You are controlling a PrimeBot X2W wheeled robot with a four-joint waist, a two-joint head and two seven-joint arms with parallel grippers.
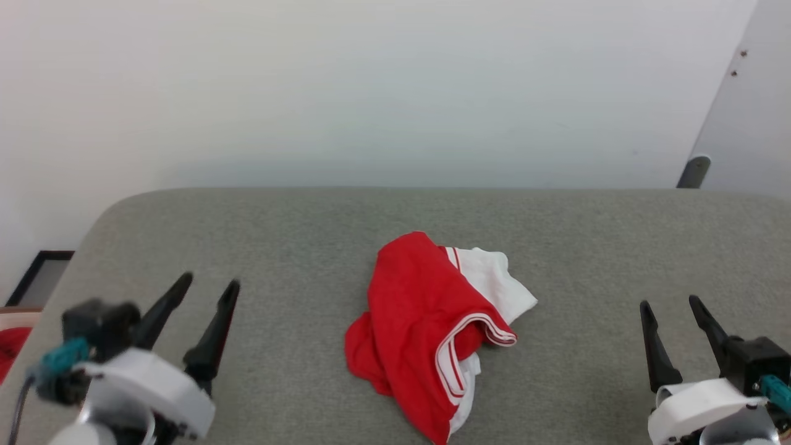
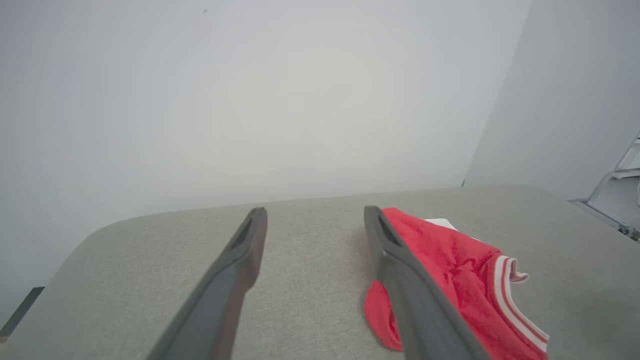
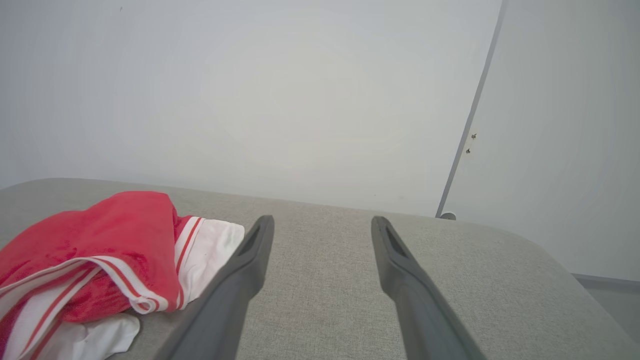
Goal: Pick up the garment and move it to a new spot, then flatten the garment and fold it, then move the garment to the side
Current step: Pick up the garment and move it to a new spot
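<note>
Surface: grey desk [image 1: 296, 247].
Hidden: front of garment [image 1: 426, 327], crumpled inward.
Look: red, white sleeve, striped trim.
Tools: left tool [image 1: 209, 281], right tool [image 1: 669, 301] spread, empty.

A bare indoor test space, not homely. A grey fabric-covered platform [image 1: 556, 247] lies under the jaws. A blank white wall [image 1: 395, 93] stands ahead of them, with a screwed panel [image 1: 741, 111] beyond the right gripper [image 1: 668, 301].
</note>
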